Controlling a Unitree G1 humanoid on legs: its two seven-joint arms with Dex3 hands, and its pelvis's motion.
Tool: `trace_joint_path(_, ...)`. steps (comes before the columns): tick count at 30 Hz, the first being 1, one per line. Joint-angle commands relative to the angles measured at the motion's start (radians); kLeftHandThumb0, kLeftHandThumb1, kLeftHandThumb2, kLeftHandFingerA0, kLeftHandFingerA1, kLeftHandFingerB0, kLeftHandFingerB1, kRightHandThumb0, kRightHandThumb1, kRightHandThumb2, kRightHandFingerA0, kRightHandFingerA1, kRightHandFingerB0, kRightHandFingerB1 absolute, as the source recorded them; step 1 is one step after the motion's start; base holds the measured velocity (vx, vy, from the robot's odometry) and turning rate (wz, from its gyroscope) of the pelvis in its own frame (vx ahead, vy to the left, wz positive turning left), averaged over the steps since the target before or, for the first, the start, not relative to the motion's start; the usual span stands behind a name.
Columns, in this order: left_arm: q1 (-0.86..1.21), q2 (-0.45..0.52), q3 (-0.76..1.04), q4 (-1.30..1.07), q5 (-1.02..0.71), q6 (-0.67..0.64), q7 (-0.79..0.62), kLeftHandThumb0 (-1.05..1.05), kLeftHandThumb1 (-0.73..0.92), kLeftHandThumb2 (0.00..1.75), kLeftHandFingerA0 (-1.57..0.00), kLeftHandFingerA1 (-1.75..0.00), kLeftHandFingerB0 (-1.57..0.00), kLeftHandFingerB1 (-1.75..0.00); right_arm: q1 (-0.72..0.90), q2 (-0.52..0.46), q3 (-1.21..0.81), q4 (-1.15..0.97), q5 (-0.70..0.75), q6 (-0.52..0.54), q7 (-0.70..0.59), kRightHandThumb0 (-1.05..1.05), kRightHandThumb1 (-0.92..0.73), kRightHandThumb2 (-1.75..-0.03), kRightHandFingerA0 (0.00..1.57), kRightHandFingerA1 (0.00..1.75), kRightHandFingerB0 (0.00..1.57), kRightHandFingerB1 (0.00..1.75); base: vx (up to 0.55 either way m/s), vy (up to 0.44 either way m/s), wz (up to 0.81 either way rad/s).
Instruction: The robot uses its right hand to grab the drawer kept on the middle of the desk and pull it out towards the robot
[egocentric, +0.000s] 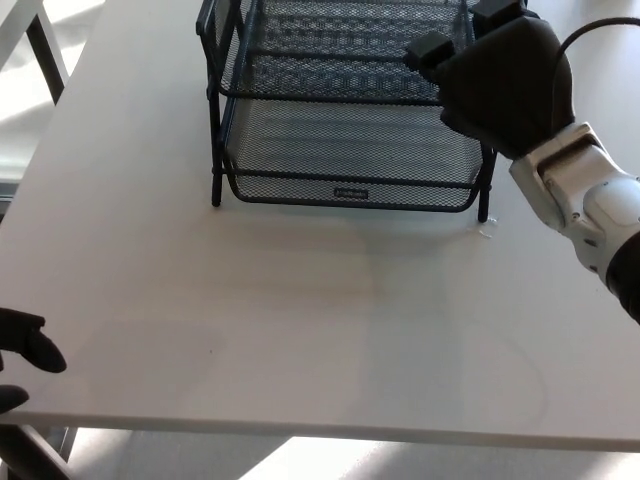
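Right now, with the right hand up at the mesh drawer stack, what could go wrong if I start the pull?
1. The right hand sits at the right end of the upper drawer, so an off-centre pull could skew it or jam it in the frame.
2. The wire rack stands free on the smooth desk; the whole rack may slide instead of the drawer.
3. Whether the fingers are actually hooked on the rim cannot be seen, so the hand may slip off.

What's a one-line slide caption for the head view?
Right hand at the right front corner of the black mesh drawer unit on the white desk.
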Motion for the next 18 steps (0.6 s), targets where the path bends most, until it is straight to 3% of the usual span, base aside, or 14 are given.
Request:
trace_joint_path(1, 0.001, 0.008, 0.007, 0.016, 0.015, -0.028, 0.008, -0.28, 0.56, 0.57, -0.79, -0.89, -0.84, -0.63, 0.065, -0.051, -0.027, -0.102, -0.012, -0.003, -0.084, -0.45, -0.5, -0.55, 0.87, 1.57, 0.98, 0.63, 0.0, 0.0, 0.0)
trace_joint_path(18, 0.013, 0.006, 0.011, 0.009, 0.024, -0.011, 0.0, -0.27, 0.57, 0.57, -0.76, -0.83, -0.82, -0.61, 0.423, -0.226, -0.172, -0.678, -0.029, 0.021, 0.052, -0.42, -0.48, -0.55, 0.88, 1.54, 0.98, 0.59, 0.0, 0.0, 0.0)
